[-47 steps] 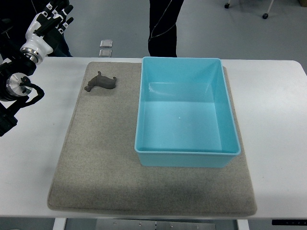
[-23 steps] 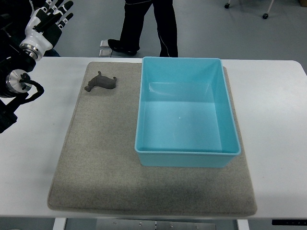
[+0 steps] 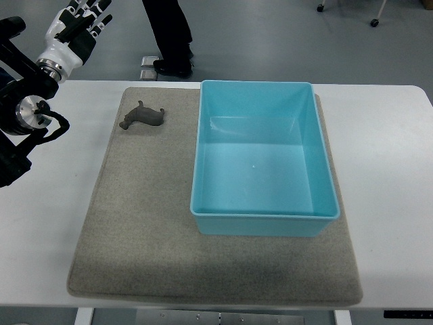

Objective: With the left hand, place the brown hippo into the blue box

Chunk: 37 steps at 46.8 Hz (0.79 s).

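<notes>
brown hippo (image 3: 143, 116): small dark-brown moulded toy hippo, matte, lumpy shape with short legs; lies on the far left corner of the mat, just left of the box, not touching it.
blue box (image 3: 264, 158): light-blue rectangular plastic bin, smooth glossy walls that slope inward, nothing in it; sits on the right half of the mat.
grey mat (image 3: 142, 230): flat felt-like pad, rough fibre texture, under both hippo and box.
white table (image 3: 385, 169): smooth top, carries the mat.
left hand (image 3: 76, 24): white-and-black fingered hand at top-left, above the table's far edge, well apart from the hippo; fingers straight and spread, holding nothing.
right hand: not in view.
person (image 3: 169, 34): dark trouser legs and a shoe beyond the table's far side.
step in hand: reach toward the hippo; grasp not yet begun, task looks barely started.
how to do it well: bring hand right and down over the hippo, close across the body rather than a leg, since the toy is small and low; lift clear of the box's left wall before moving over it, then release inside.
risk: fingers may catch the mat or nudge the toy.
</notes>
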Each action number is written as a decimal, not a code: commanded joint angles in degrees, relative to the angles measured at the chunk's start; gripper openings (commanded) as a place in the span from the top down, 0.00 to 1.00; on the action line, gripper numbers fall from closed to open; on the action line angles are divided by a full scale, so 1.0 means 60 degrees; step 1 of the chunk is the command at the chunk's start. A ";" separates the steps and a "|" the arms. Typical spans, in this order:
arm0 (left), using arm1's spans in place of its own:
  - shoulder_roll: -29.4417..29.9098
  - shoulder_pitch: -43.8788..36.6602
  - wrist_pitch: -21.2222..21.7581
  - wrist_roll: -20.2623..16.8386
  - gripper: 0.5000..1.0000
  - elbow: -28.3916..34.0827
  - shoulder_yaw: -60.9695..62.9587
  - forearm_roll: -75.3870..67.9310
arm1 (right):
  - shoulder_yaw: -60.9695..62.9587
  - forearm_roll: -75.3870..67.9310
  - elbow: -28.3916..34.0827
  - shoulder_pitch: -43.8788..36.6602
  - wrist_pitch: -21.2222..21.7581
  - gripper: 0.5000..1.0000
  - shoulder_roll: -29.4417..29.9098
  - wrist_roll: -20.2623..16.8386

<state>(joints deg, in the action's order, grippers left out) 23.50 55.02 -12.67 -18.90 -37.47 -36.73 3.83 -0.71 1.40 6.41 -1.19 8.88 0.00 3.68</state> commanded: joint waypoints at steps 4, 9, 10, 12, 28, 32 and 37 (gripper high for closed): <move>0.0038 0.0233 -0.0028 0.0016 0.03 0.0005 0.0292 -0.1279 | 0.0000 0.0000 0.0000 0.0008 0.0000 0.13 0.0000 0.0001; 0.0067 0.0322 -0.0028 0.0016 0.03 0.0005 0.0292 -0.2934 | 0.0000 0.0000 0.0000 0.0008 0.0000 0.13 0.0000 0.0001; 0.0067 0.0336 -0.0028 0.0001 0.03 0.0005 0.0292 -0.3271 | 0.0000 0.0000 0.0000 0.0008 0.0000 0.13 0.0000 0.0001; 0.0081 0.0351 -0.0028 0.0016 0.04 0.0005 0.0292 -0.3916 | 0.0000 0.0000 0.0000 0.0008 0.0000 0.13 0.0000 0.0001; 0.0213 0.0585 -0.0013 0.0030 0.04 -0.0024 0.0335 -0.8312 | 0.0000 0.0000 0.0000 -0.0007 0.0000 0.13 0.0000 0.0001; 0.0272 0.0658 -0.0013 0.0031 0.04 -0.0024 0.0642 -0.9059 | 0.0000 0.0000 0.0000 -0.0007 0.0000 0.13 0.0000 0.0001; 0.0433 0.0907 -0.0013 0.0016 0.04 -0.0024 0.1374 -0.9617 | 0.0000 0.0000 0.0000 0.0008 0.0000 0.13 0.0000 0.0001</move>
<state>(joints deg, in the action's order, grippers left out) 25.38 59.67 -12.74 -18.72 -37.63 -31.37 -52.14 -0.70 1.44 6.42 -1.19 8.88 0.00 3.68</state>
